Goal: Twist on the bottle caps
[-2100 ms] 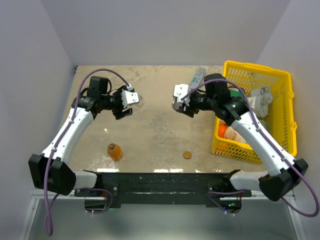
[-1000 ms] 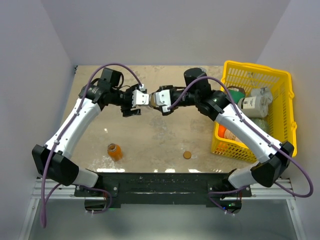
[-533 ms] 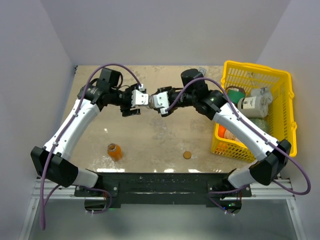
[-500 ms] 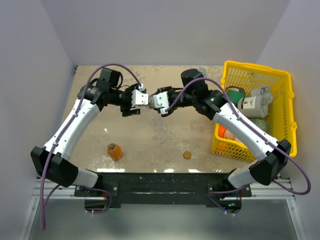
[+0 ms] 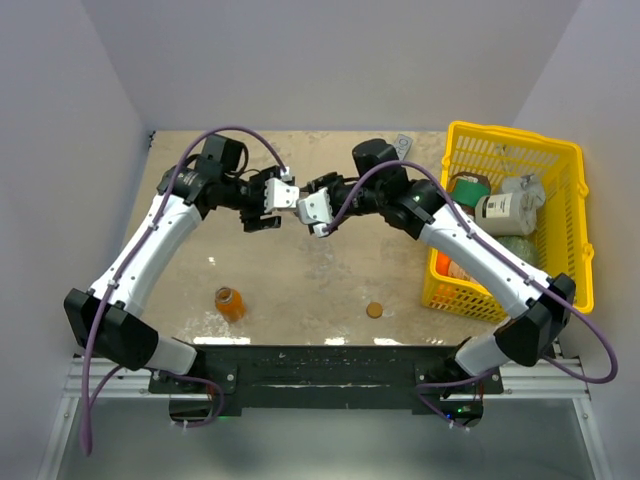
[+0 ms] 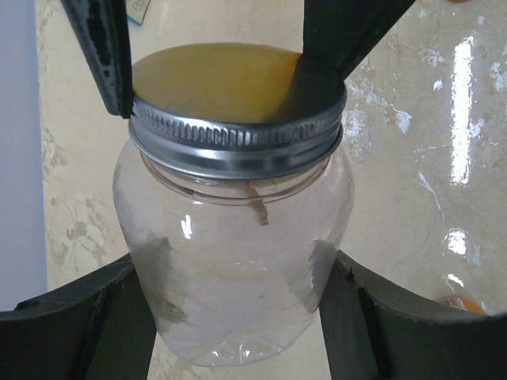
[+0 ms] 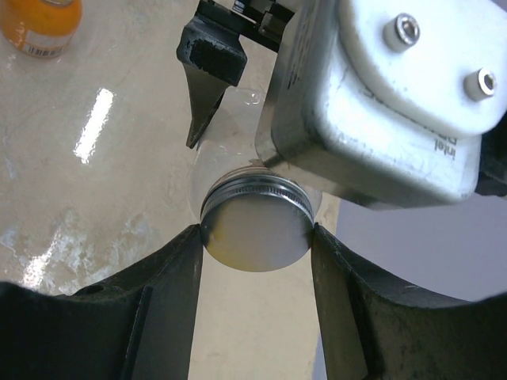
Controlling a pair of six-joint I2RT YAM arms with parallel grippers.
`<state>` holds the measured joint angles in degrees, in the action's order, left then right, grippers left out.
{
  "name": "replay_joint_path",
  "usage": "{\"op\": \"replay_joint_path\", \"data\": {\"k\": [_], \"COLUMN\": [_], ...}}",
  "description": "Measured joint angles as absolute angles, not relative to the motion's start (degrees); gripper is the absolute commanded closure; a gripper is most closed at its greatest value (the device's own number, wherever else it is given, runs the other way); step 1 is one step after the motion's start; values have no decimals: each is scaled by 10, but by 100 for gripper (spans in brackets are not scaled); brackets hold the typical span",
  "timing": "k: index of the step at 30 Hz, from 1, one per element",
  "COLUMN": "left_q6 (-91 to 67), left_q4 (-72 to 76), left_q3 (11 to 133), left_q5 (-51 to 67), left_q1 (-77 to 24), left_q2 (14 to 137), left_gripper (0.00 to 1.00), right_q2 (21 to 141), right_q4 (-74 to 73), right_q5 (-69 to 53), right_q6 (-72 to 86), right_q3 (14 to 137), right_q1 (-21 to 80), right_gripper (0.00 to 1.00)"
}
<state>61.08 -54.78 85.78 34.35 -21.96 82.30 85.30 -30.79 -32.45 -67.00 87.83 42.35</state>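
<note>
The left gripper gripped the clear bottle by its belly above mid-table, unmoved since half a second before. The right gripper clamped the silver cap seated on the bottle's mouth, its wrist having turned and dipped toward 7 o'clock. The orange bottle stood at 7 o'clock of them, the brown cap at 5 o'clock.

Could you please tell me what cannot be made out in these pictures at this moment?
Top view: the clear bottle and silver cap are mostly hidden between the left gripper and right gripper.
Left wrist view: the cap's skirt covers the neck threads, so how far it is screwed on is unclear.
Right wrist view: the orange bottle is cut off by the top edge.
</note>
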Motion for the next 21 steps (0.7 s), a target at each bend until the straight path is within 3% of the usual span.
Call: {"op": "replay_joint_path", "data": {"k": [12, 21], "left_q6": [609, 573], "left_q4": [-530, -456], "left_q3": [851, 791], "left_q5": [311, 274], "left_q1": [-222, -222], "left_q2": [820, 779], "left_gripper": [100, 100], "right_q2": [891, 912], "right_q4": [-337, -284], "right_q5": [-305, -306], "right_q6": [-640, -460], "right_q3": [922, 925], "right_q1": [428, 419], "right_gripper": [66, 70]}}
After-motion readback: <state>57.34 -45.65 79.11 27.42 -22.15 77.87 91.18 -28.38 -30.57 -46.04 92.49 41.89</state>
